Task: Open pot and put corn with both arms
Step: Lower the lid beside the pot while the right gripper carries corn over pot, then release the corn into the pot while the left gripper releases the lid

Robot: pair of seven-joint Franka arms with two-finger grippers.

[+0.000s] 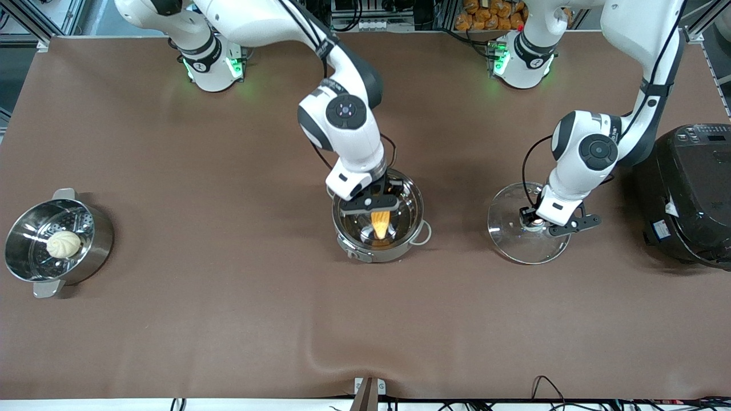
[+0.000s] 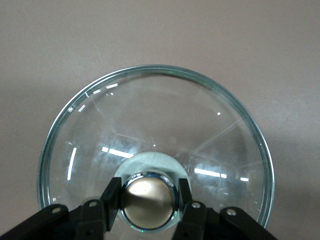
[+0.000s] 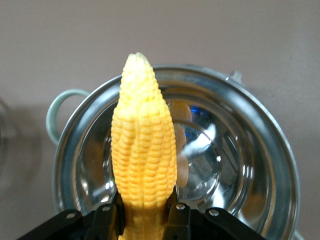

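Note:
The shiny steel pot (image 1: 418, 201) stands open at the middle of the table, its wire loop handle toward the left arm's end. My right gripper (image 1: 374, 204) is over the pot, shut on the stub end of the yellow corn (image 1: 380, 224), which points down into the pot. In the right wrist view the corn (image 3: 144, 150) runs from my right gripper (image 3: 145, 214) across the pot's mirror inside (image 3: 235, 150). My left gripper (image 1: 538, 224) is shut on the knob (image 2: 148, 200) of the glass lid (image 1: 514, 242), which lies on the table beside the pot. The left wrist view shows the lid (image 2: 150, 115) flat on the cloth.
A steel pot with flat tab handles and a perforated insert (image 1: 34, 251) holds a white bun (image 1: 63, 244) at the right arm's end. A big black cooker (image 1: 694, 194) stands at the left arm's end. The brown cloth has a fold (image 1: 320, 354) near the front edge.

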